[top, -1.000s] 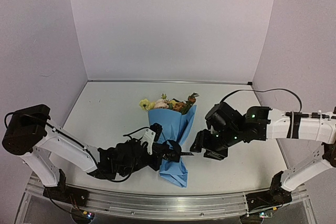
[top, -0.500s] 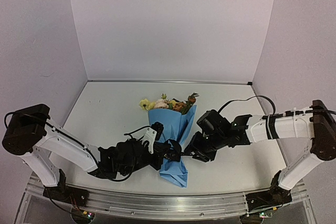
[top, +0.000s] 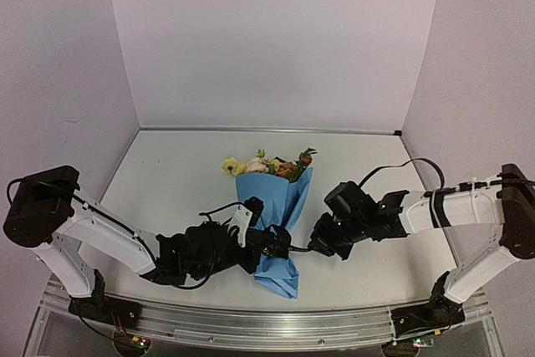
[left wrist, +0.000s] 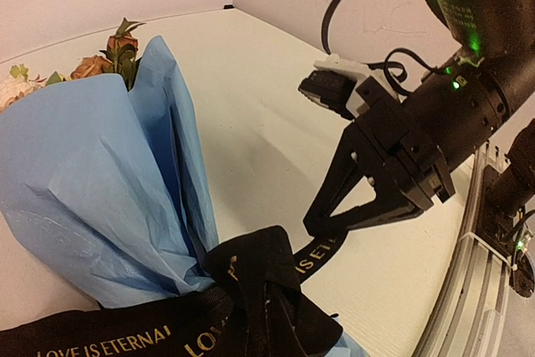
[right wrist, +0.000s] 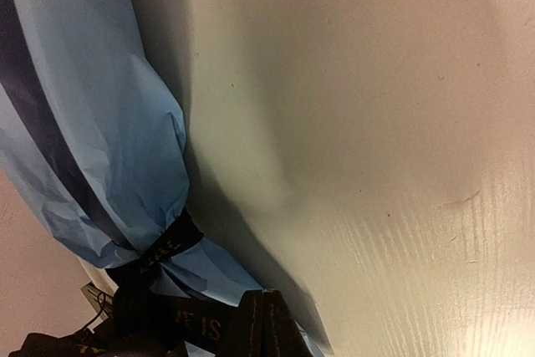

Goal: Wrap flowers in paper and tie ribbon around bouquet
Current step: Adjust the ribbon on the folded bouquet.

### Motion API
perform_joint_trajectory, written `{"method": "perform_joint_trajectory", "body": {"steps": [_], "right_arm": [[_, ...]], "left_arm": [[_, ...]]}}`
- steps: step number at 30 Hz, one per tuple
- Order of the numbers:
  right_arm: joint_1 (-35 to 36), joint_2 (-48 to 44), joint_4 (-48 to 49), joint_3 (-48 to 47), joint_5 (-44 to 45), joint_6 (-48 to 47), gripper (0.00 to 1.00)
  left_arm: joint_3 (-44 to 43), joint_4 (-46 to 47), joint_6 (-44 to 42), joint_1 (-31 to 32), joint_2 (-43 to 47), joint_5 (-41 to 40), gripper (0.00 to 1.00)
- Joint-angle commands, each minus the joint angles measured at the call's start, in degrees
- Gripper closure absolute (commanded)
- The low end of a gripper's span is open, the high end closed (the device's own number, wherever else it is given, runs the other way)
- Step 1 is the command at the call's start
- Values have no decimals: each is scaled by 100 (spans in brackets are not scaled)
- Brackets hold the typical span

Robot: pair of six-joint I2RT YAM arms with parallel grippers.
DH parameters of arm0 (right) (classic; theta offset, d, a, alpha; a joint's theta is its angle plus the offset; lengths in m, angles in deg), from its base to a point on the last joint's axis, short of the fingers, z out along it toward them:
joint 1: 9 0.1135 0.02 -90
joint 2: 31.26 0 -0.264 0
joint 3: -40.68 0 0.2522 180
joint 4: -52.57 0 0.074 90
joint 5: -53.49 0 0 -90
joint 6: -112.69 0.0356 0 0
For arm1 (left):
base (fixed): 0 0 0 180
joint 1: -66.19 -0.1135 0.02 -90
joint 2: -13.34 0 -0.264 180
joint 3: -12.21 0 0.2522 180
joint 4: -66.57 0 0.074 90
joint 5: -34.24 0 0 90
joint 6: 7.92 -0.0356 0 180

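Note:
The bouquet lies mid-table, a cone of light-blue paper [top: 274, 200] with the flowers [top: 267, 165] showing at its far, wide end. The black ribbon [left wrist: 251, 282], printed with gold lettering, is tied round the cone's narrow waist [right wrist: 163, 244]. My left gripper [top: 269, 246] sits at that waist, shut on the ribbon's bunched knot, which hides its fingers in the left wrist view. My right gripper [top: 314, 246] is shut on the ribbon's free end [top: 294, 247] just right of the cone. Its pinched fingertips [left wrist: 320, 227] show in the left wrist view.
The white table [top: 167, 173] is walled at the back and both sides. An aluminium rail [top: 251, 323] runs along the near edge. The right arm's black cable [top: 410, 165] loops above its forearm.
My right gripper moved down and shut on the ribbon's free end. The left gripper and the bouquet stayed where they were.

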Motion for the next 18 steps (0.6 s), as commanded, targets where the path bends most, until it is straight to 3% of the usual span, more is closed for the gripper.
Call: {"method": "perform_joint_trajectory", "body": {"steps": [1,4,10,18], "right_arm": [[-283,-441,-559,29,176,-827,100],[-481,-684,-1295,-48,351,-1605,100],[-674,-1126,-2842,-254,1500,-3137,100],[-888,-1256,-3398,-227,2425,-3984,100]], "left_arm": [[-141,-33,-194,-14,219,275,100],[-142,-110,-259,-12,281,426,100],[-149,-276,-369,-13,406,740,100],[-536,-839,-683,-13,381,1582,100]]}}
